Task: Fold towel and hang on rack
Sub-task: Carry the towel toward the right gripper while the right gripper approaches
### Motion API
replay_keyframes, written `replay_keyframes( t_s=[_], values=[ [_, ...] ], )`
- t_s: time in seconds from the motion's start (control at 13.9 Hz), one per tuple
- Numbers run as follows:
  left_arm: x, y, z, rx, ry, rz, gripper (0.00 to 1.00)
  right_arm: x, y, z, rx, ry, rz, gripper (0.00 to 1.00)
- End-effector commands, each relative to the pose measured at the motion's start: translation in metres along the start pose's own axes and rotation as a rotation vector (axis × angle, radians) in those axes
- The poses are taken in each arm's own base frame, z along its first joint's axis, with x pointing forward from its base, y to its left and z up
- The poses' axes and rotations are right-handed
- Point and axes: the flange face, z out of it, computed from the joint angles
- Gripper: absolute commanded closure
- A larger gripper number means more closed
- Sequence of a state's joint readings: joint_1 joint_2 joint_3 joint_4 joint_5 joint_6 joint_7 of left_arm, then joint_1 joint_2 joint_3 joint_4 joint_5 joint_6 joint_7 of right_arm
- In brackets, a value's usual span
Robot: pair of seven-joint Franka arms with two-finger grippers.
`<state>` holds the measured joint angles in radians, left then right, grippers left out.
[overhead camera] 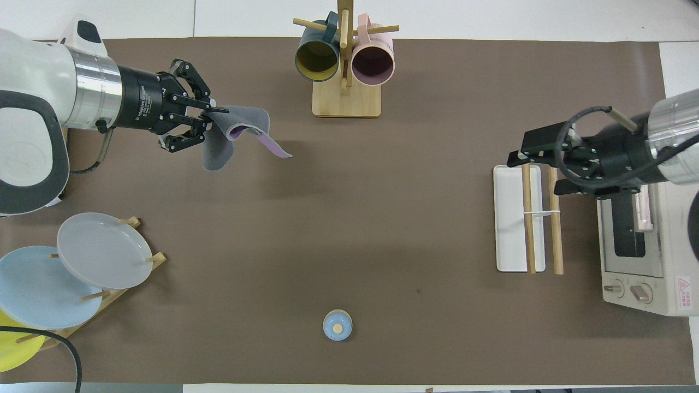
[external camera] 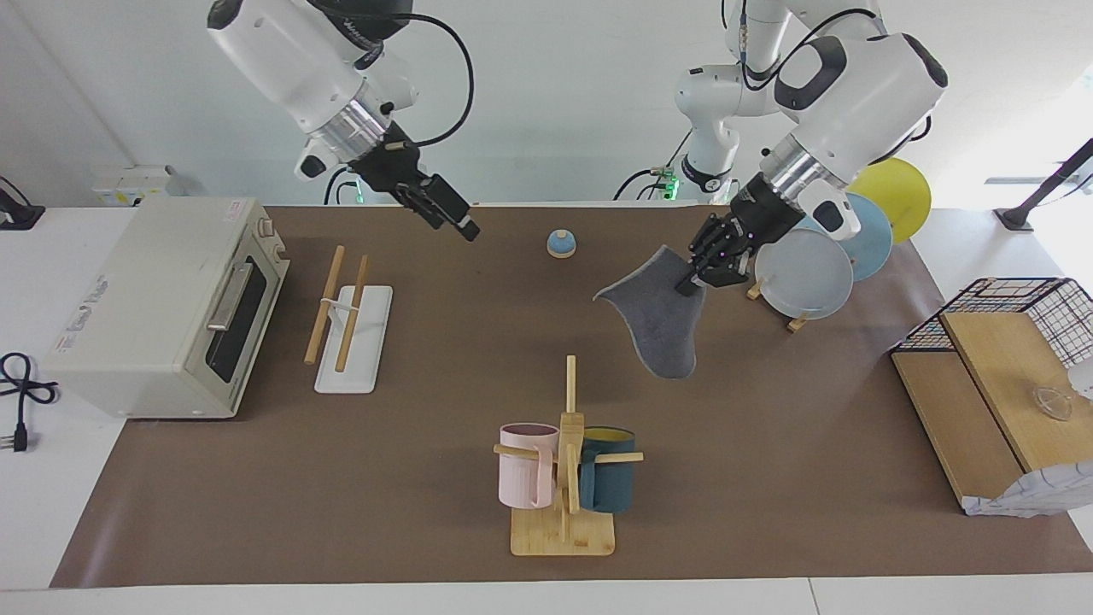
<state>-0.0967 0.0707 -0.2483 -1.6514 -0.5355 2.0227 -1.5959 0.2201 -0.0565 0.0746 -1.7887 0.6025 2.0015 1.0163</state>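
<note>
We see the right gripper (external camera: 457,219), fingers spread apart and holding nothing, raised over the brown mat beside the rack (external camera: 348,320), which stands in front of the toaster oven (external camera: 162,303). Toward the left arm's end, the left gripper (external camera: 688,280) is clamped on a corner of the towel (external camera: 657,316). The cloth hangs clear of the table beside the plate stand (external camera: 794,323).

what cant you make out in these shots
- Towel: the pinched corner is hidden inside the left gripper in both views; only a sliver of its purple face shows overhead.
- Yellow plate: cut off by the overhead view's edge.
- Oven inside: dark behind the door glass.
- Right gripper: edge-on in the facing view.
</note>
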Motion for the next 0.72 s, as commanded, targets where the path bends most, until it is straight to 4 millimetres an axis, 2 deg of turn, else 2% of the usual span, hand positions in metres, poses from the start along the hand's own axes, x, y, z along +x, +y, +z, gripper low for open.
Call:
replay_keyframes(
  t_s=[0.0,0.07,0.22,0.36,0.5,0.57,0.65],
  values=[
    [-0.037,-0.026,0.013,-0.058,-0.021,-0.172,1.00,-0.005,-0.002,0.019,0.122,-0.070,0.279,0.00],
    [-0.047,-0.034,0.022,-0.078,-0.025,-0.210,1.00,-0.012,-0.008,0.027,0.160,-0.108,0.373,0.00],
    [-0.062,-0.045,0.033,-0.097,-0.038,-0.277,1.00,-0.024,-0.015,0.032,0.195,-0.125,0.451,0.00],
    [-0.070,-0.049,0.036,-0.105,-0.047,-0.327,1.00,-0.027,-0.022,0.032,0.255,-0.167,0.535,0.00],
    [-0.071,-0.048,0.036,-0.112,-0.047,-0.373,1.00,-0.030,-0.023,0.036,0.262,-0.176,0.548,0.00],
    [-0.074,-0.049,0.036,-0.120,-0.051,-0.374,1.00,-0.030,-0.023,0.041,0.256,-0.176,0.549,0.00],
    [-0.076,-0.051,0.039,-0.118,-0.053,-0.380,1.00,-0.037,-0.026,0.059,0.240,-0.179,0.540,0.00]
  ],
)
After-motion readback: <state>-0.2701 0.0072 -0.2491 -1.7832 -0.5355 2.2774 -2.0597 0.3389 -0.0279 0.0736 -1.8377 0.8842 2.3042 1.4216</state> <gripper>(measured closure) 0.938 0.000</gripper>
